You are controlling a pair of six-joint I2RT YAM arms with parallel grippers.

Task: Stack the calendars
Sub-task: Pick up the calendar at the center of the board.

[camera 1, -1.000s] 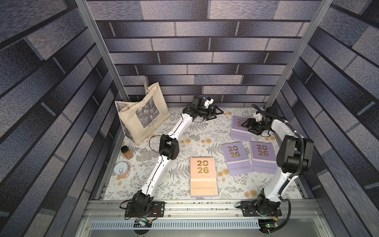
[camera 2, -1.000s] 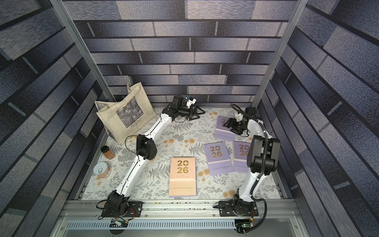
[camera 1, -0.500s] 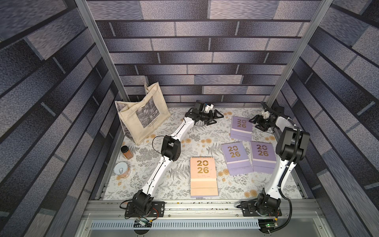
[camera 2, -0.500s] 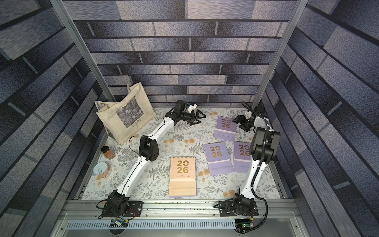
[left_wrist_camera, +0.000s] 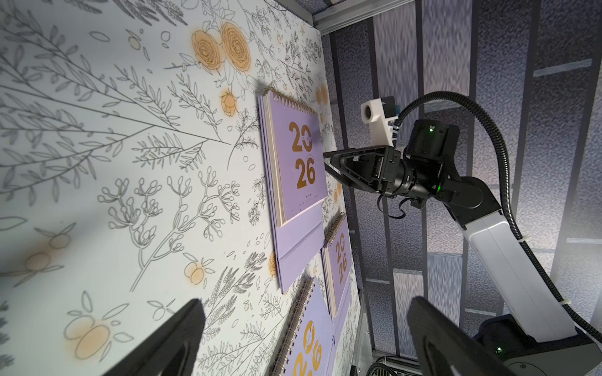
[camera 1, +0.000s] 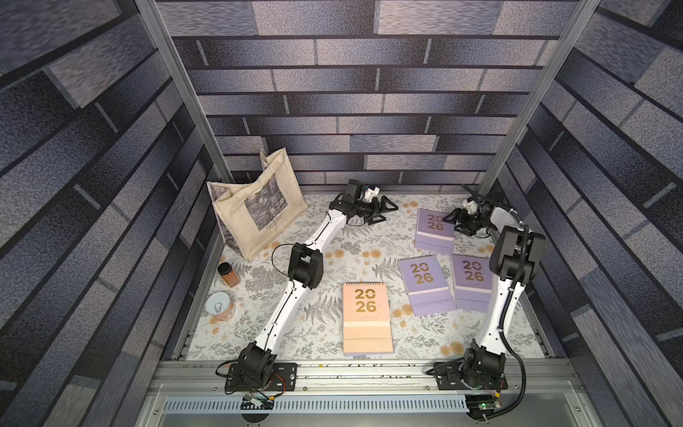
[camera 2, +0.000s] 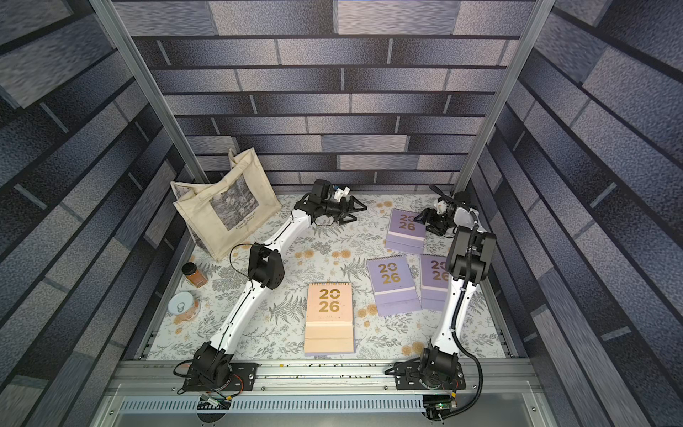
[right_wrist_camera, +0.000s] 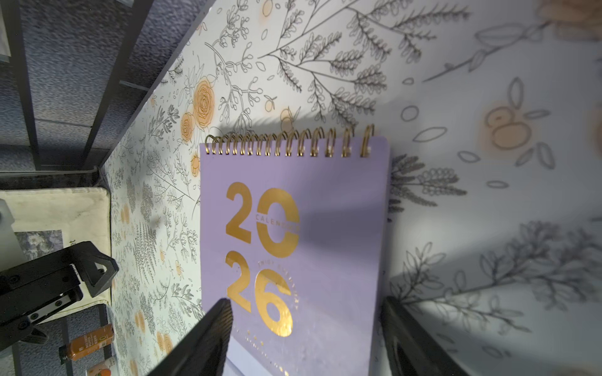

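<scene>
A cream tote bag (camera 1: 255,210) stands near an amber jar (camera 1: 229,274) and a tin (camera 1: 220,307).

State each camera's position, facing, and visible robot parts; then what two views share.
Top views: above the bases, looking down on the table; both arms whole.
Left wrist: on left arm, facing far lavender calendar, right pincer; own fingers show.
Right wrist: on right arm, facing that calendar between own fingers.
Wrist views share that calendar.

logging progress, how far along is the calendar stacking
Barely started: calendars lie in four spots. A lavender edge under the peach calendar suggests one stacked. Left pincer and right pincer are open, empty, the right beside the far lavender calendar. Left: merge them all.
</scene>
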